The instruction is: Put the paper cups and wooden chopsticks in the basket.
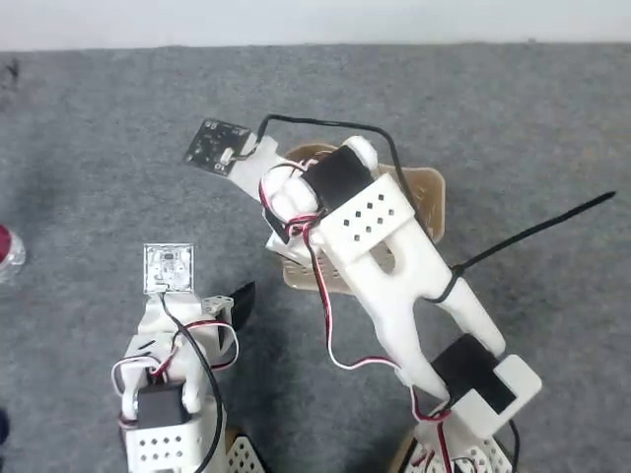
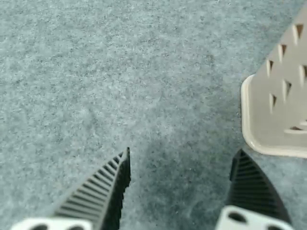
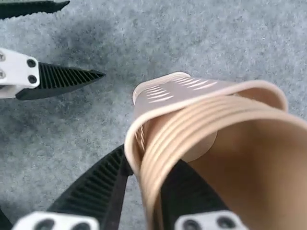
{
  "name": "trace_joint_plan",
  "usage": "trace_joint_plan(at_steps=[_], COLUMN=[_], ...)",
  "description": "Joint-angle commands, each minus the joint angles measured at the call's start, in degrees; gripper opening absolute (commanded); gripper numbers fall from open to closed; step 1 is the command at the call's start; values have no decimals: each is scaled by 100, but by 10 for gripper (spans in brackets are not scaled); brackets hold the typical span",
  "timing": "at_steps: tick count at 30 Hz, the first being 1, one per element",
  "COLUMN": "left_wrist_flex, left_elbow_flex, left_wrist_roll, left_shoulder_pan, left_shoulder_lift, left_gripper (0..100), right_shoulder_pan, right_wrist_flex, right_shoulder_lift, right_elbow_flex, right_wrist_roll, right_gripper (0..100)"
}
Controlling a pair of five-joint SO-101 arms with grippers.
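A stack of brown paper cups [image 3: 216, 139] is held roughly upright in my right gripper [image 3: 144, 196], which is shut on the stack's rim wall, one finger outside and one inside. The beige slotted basket [image 3: 182, 88] has a corner right behind the cups. In the high view the right arm covers most of the basket [image 1: 431, 202], and its gripper sits at the basket's near-left corner. My left gripper [image 2: 180, 179] stands open over bare carpet, nothing between its fingers, with the basket [image 2: 276, 115] just beside it. The left gripper [image 1: 235, 305] is left of the basket.
Grey carpet covers the table. A red and white object [image 1: 8, 254] sits at the far left edge. A black cable [image 1: 542, 232] trails off the right arm to the right. The left arm's fingers [image 3: 57, 79] are close to the cups.
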Motion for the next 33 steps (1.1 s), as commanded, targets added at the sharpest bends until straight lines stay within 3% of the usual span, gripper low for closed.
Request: trace_joint_plan(at_steps=[1, 3, 8, 13, 18, 23, 26, 29, 33], left_wrist_flex=[-88, -88, -88, -88, -88, -88, -88, -88, -88], left_elbow_flex=[-31, -31, -31, -31, -31, -31, -31, -31, -31], left_wrist_roll=[62, 62, 62, 70, 70, 70, 70, 70, 79], left_shoulder_pan=[35, 35, 18, 18, 18, 9, 9, 9, 9], left_shoulder_lift=[-62, -62, -62, -62, -62, -62, -62, -62, -62], left_gripper=[323, 323, 323, 323, 323, 323, 323, 323, 323], right_shoulder_pan=[-13, -119, -497, -435, 567, 2791, 3741, 3846, 3380], right_wrist_flex=[13, 13, -48, -40, -22, 154, 268, 277, 268], right_shoulder_lift=[-497, -804, -1771, -2659, -3653, -4435, -4804, -5270, -6105], right_elbow_flex=[-466, -695, -1134, -1178, -1152, -1143, -1116, -571, 818], right_wrist_roll=[-431, -545, -158, -18, -686, -2725, -3244, -3042, -3033], right_gripper=[261, 329, 293, 286, 288, 288, 288, 288, 289])
